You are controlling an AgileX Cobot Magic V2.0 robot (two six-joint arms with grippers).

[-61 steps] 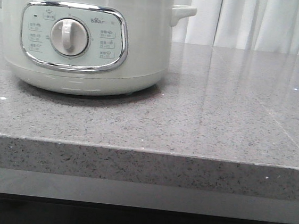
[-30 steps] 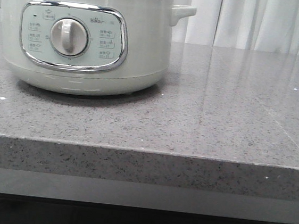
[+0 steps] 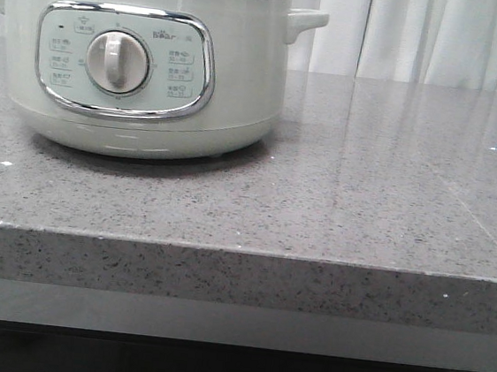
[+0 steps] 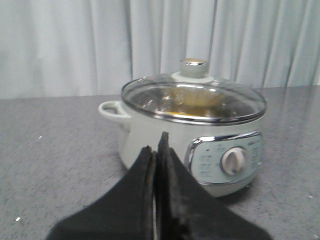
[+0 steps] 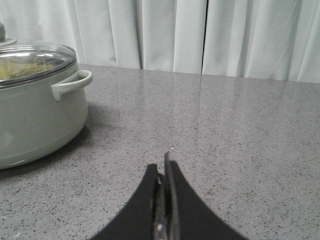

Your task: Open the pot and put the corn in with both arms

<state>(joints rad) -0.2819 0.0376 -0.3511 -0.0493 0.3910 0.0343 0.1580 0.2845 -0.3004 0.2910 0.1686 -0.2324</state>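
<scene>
Left wrist view: the pale green round pot (image 4: 195,145) sits capped by its glass lid (image 4: 194,97), so opening comes first. The left gripper (image 4: 157,150) and right gripper (image 5: 163,172) are both pinched together, empty, short of the pot; no corn shows.

A kitchen-like setting: the pot (image 3: 142,59), an electric cooker with a glass lid (image 4: 194,97), stands on a speckled grey stone counter (image 3: 362,207), and pale curtains (image 5: 200,35) hang behind the pot.
</scene>
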